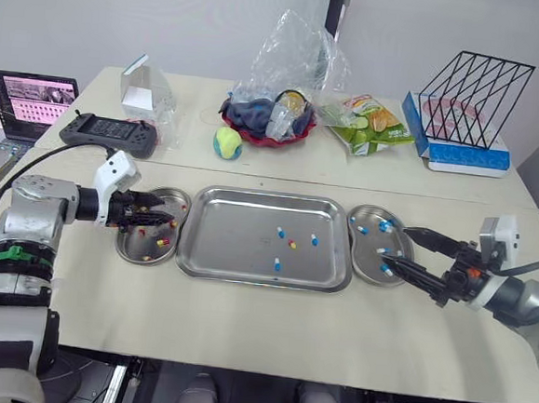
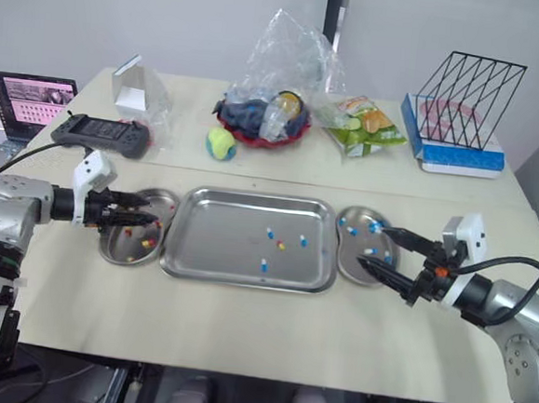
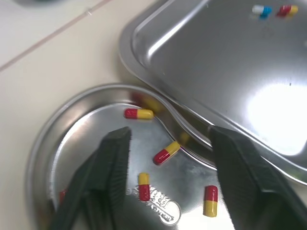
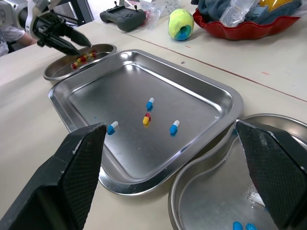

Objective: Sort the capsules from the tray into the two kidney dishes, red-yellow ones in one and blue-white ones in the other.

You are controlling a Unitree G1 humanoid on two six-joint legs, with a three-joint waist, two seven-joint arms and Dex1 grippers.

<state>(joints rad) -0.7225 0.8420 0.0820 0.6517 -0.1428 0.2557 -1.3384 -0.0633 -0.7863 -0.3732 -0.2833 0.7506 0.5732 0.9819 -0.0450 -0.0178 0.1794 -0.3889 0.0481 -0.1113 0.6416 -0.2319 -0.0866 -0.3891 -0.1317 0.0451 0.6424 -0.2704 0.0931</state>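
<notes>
Hovering in the head view above the left shiny steel kidney dish (image 1: 130,249), the left gripper (image 1: 161,219) faced the right gripper (image 1: 397,247), which spread wide over the right steel kidney dish (image 1: 362,269). From the left wrist, the left gripper's black fingers (image 3: 112,163) stood parted and empty over red-yellow capsules (image 3: 166,152). From the right wrist, blue-white capsules (image 4: 174,126) lay in the rectangular steel tray (image 4: 120,86).

Left gripper (image 1: 161,219): extended inward toward centre, forearm near level, jaws parted, nothing between them. Right gripper (image 1: 396,249): reaching in from the right, wrist low, jaws spread wide, empty. Grippers well apart.
</notes>
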